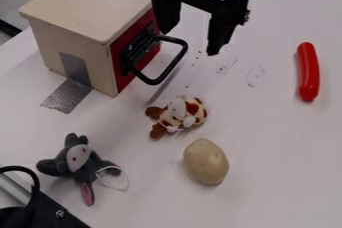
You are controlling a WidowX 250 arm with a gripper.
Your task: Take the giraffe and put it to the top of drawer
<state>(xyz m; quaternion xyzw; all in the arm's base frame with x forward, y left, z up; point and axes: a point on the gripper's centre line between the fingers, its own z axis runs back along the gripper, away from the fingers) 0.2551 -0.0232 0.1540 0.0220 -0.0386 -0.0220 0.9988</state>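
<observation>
The black two-finger gripper (188, 42) is hanging wide open and empty near the pale wooden drawer box (90, 4); the brown-spotted cream plush giraffe (179, 114) is lying on the white table (280, 157), grasping and placing both remaining.

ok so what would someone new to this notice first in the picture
Probably the wooden box at upper left, with its red front and big black handle sticking out over the table. The bright red sausage-shaped toy alone at the right would likely catch the eye too, as would the black gripper hanging open at the top, above the spotted giraffe toy lying near the middle.
</observation>
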